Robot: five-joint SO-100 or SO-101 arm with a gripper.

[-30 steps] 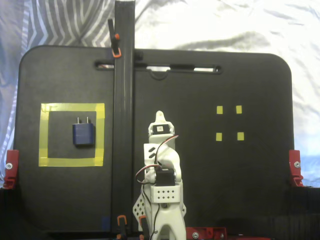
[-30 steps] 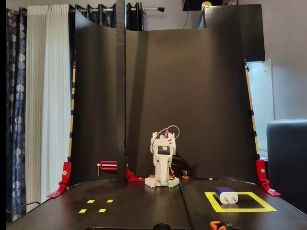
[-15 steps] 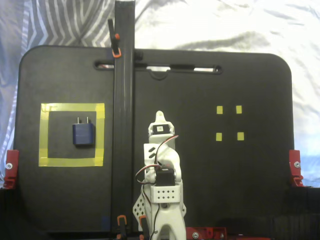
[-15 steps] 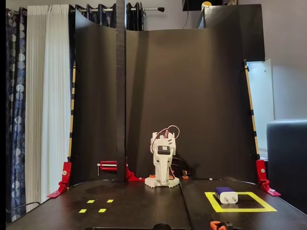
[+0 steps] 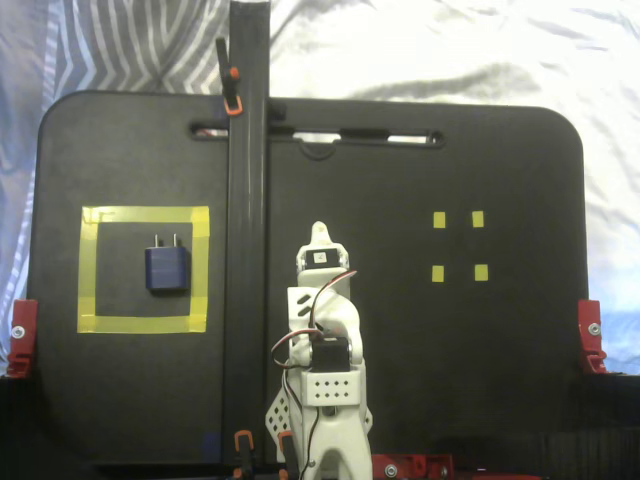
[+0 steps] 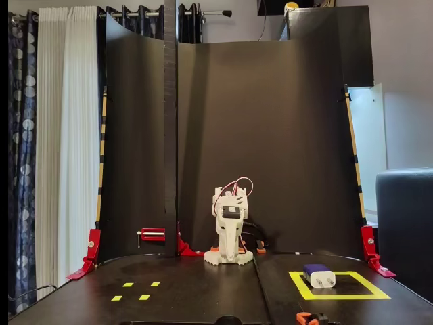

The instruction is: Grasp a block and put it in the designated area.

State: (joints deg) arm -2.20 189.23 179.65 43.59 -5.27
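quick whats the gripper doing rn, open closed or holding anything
gripper: folded back over the arm's base, holding nothing; open or closed cannot be told. The block lies apart from it, inside the yellow tape square.

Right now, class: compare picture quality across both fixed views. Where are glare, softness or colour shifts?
In a fixed view from above, the image is soft, the block dark blue. In a fixed view from the front, the block looks washed pale, while the designated area stays crisp.
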